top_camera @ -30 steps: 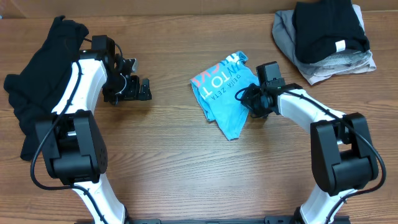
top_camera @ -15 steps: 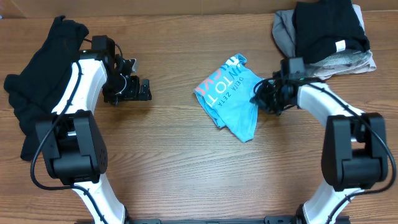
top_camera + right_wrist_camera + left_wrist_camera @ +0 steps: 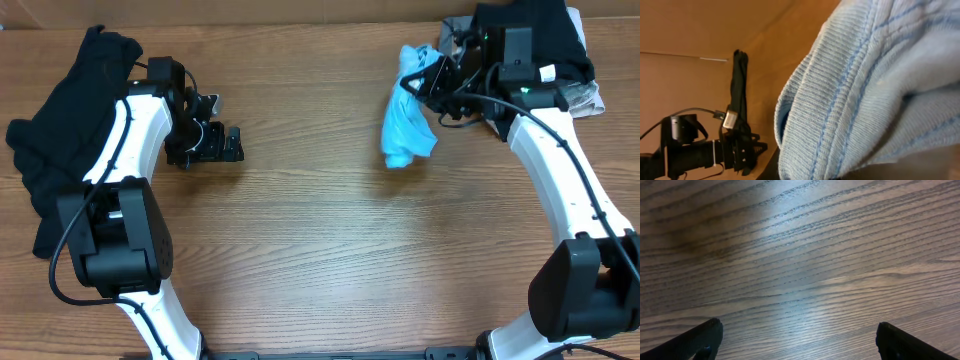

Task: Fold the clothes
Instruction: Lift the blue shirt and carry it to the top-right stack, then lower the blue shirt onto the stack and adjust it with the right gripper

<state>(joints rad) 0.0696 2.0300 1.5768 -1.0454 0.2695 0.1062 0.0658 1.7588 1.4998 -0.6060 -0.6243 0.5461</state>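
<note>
The light blue T-shirt hangs bunched in the air at the back right, held by my right gripper, which is shut on its upper edge. In the right wrist view its ribbed blue fabric fills the right side of the frame and hides the fingers. A limp black garment lies at the far left, under my left arm. My left gripper is open and empty just above bare wood; its two dark fingertips show at the bottom corners of the left wrist view.
A stack of folded clothes, black on grey, sits at the back right corner beside my right arm. The wooden table stretches between the arms.
My right gripper has lifted the blue T-shirt off the table and carried it up and toward the back right; it now hangs bunched. The left arm has not moved.
</note>
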